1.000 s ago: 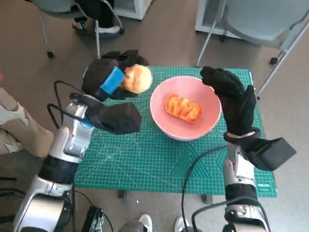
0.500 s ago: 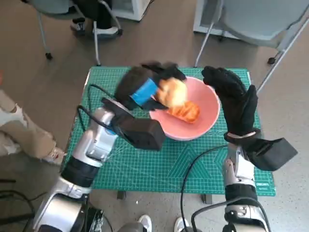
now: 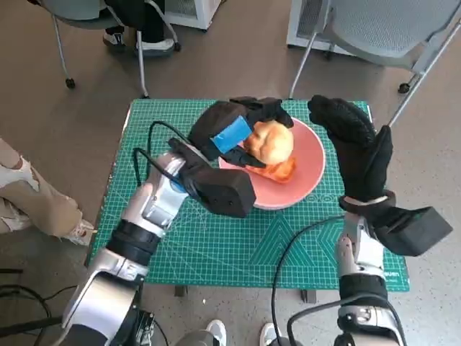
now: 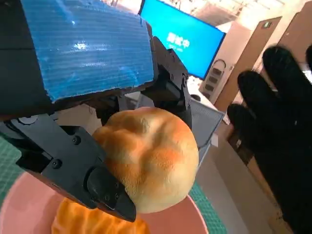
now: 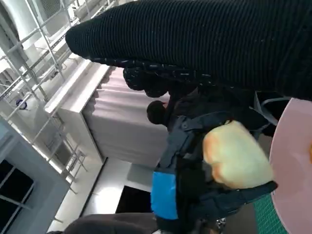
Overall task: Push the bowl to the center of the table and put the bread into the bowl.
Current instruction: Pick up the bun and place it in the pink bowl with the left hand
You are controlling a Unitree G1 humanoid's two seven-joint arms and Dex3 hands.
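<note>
Head view: I see my left hand (image 3: 232, 132) over the pink bowl (image 3: 308, 175), gripping a round bread roll (image 3: 271, 140) between its black fingers.
Left hand: closed around the roll; the blue tape on its back faces up and toward me.
Roll position: held above the bowl's inner area, just over a second, orange-glazed bread (image 3: 282, 169) that already lies inside the bowl; I cannot tell whether the two touch.
Bowl: it sits on the green cutting mat (image 3: 216, 238), toward the mat's far side and a little to my right of its middle.
Right hand: my gloved right hand (image 3: 354, 148) stands upright just beside the bowl's right rim, fingers extended and apart, holding nothing; I cannot tell if it touches the rim.
Left wrist view: the roll (image 4: 148, 157) fills the middle, clamped by the black fingers (image 4: 73, 168), with the orange bread (image 4: 92, 222) and the pink bowl (image 4: 19, 204) below it; the gloved hand (image 4: 280, 146) shows at the side.
Right wrist view: I see the taped hand (image 5: 187, 195) holding the pale roll (image 5: 234, 156) next to the bowl's pink rim (image 5: 287, 161).
Surroundings: chair legs (image 3: 310, 54) and a person's shoes (image 3: 115, 36) beyond the table; a person's leg (image 3: 29, 202) on my left.
</note>
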